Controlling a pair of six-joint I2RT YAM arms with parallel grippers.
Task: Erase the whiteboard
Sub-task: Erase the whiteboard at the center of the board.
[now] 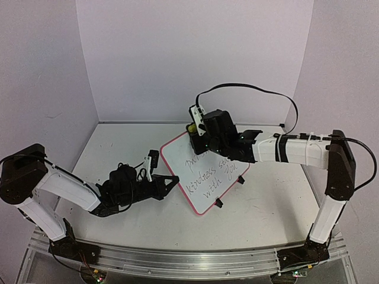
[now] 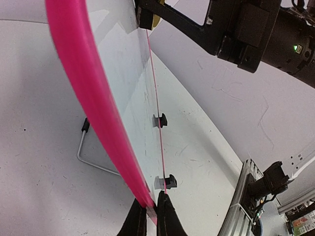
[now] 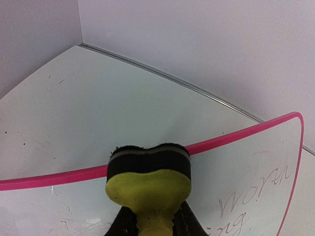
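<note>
Closest to the right wrist camera, at the bottom centre of its frame, is a yellow-and-black block (image 3: 147, 182). The right jaws grasp it from both sides, yellow face toward the lens and black layer away. That black layer sits over the pink frame (image 3: 59, 178) of the whiteboard (image 3: 246, 162), which fills the lower part of that view, with faint handwriting at the lower right. Whether the block presses on the board cannot be told.

In the top view the whiteboard (image 1: 204, 171) lies in the middle of the frame on the white desk (image 1: 118, 148), turned like a diamond, with dark written lines across it. The right arm (image 1: 296, 149) reaches in from the right, and the block (image 1: 192, 126) is at the board's upper corner. The left arm (image 1: 65, 189) comes from the lower left, its jaws meeting the board's left edge.

The left wrist view shows those jaws clenched on the pink frame (image 2: 93, 108) at the bottom centre, the board running steeply up the frame. Two black feet (image 2: 160, 120) show along its far edge, and a bent wire leg (image 2: 81, 147) stands at the left.
</note>
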